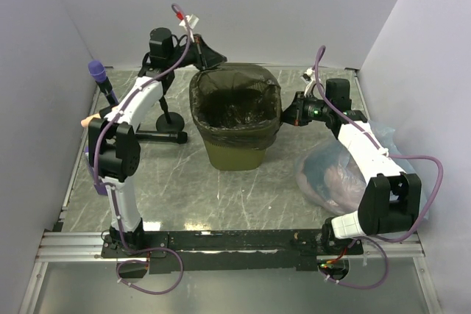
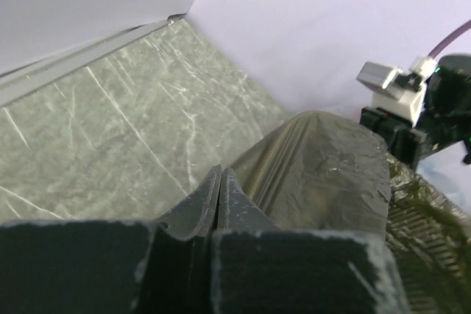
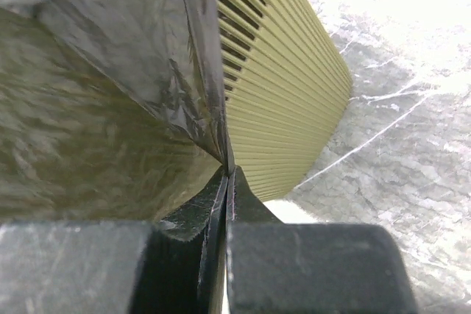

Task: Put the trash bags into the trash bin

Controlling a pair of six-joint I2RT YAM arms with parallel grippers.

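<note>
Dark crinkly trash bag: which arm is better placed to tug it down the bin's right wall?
Probably right: right gripper pinches the thin dark plastic trash bag at the olive slatted trash bin's right wall; left gripper holds the far corner.

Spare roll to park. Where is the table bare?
Bare marble between the trash bin and the arms' rail. Crowded: clear bag at right, black stand at left rear, left tool and right tool pinching the trash bag at the rim.
</note>
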